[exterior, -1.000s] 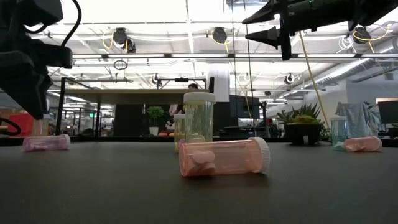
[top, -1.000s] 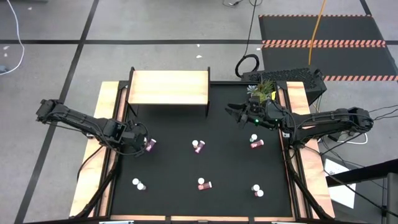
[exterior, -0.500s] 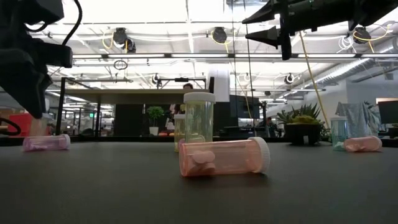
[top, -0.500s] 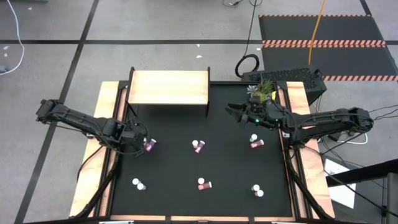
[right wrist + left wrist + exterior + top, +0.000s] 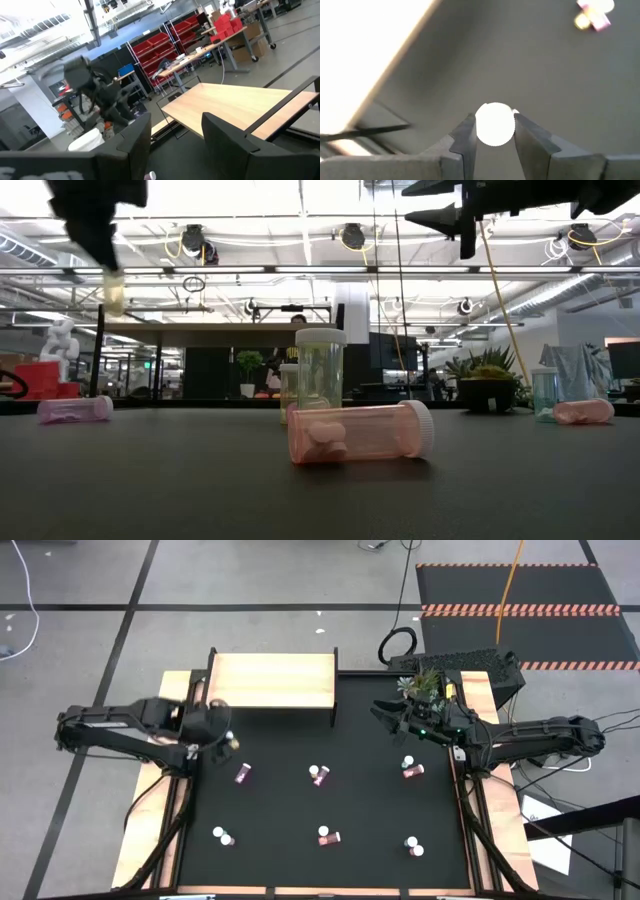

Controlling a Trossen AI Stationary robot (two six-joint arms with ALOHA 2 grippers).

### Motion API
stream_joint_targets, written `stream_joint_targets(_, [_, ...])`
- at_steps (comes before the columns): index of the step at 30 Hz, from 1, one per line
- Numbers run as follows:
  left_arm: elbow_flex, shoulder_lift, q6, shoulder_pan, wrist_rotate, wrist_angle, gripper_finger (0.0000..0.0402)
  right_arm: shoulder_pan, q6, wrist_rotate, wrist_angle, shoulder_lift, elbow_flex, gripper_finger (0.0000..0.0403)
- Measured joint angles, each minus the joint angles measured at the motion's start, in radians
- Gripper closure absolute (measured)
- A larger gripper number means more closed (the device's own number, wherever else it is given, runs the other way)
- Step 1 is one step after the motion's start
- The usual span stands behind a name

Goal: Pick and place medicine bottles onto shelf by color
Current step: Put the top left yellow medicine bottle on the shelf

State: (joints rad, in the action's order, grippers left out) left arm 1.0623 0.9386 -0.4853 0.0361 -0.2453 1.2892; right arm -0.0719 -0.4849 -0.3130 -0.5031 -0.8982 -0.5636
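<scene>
- Left tool [image 5: 222, 739]: raised above the left part of the surface [image 5: 290, 810], just in front of the shelf's left front corner. Its fingers [image 5: 465, 142] clamp a pale bottle [image 5: 495, 124], seen cap-on in the left wrist view; the low view shows this bottle [image 5: 114, 292] hanging high above the surface.
- Right tool [image 5: 383, 712]: held in the air over the right rear part of the surface, beside the potted plant [image 5: 422, 687]. Its jaws stand apart with nothing between them; the right wrist view looks between them toward the shelf.
- Shelf [image 5: 271, 680]: light-wood board on a thin black frame, at the rear left of the surface. No bottle stands on its top.
- Magenta bottle [image 5: 242, 773]: lies on its side on the surface, near and in front of the left tool.
- Centre bottle [image 5: 317, 775]: stands upright near the middle of the surface.
- Pink bottle [image 5: 412, 771]: lies on its side at the right, with a pale bottle [image 5: 407, 761] just behind it.
- Front row: a white-capped bottle [image 5: 221, 835] at front left, a pink bottle [image 5: 328, 837] lying at front centre, and another bottle [image 5: 412, 844] at front right, all well apart.
</scene>
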Motion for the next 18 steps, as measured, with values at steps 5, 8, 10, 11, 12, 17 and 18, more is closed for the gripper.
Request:
stream_joint_targets(5, [0.196,0.138,0.175,0.222,-0.014,0.053,0.0288,0.0,0.019,0.005,0.013,0.001,0.0,0.0234])
stream_joint_targets(8, [0.317,0.224,0.288,0.361,-0.025,0.053,0.0288,0.0,0.026,0.028,0.02,0.001,0.0,0.0234])
stream_joint_targets(10, [0.399,0.277,0.367,0.46,-0.026,0.051,0.0288,0.0,0.026,0.031,0.032,0.001,0.0,0.0234])
stream_joint_targets(11, [0.437,0.303,0.405,0.509,-0.026,0.048,0.0288,0.0,0.026,0.035,0.037,0.001,0.0,0.0234])
stream_joint_targets(12, [0.472,0.328,0.441,0.556,-0.027,0.041,0.0288,0.0,0.026,0.047,0.039,0.001,0.0,0.0234])
stream_joint_targets(17, [0.562,0.418,0.583,0.787,-0.018,-0.015,0.0288,-0.008,0.026,0.086,0.044,0.001,0.0,0.0234])
stream_joint_targets(18, [0.562,0.43,0.601,0.824,0.001,-0.025,0.0288,-0.008,0.026,0.089,0.044,0.001,0.0,0.0234])
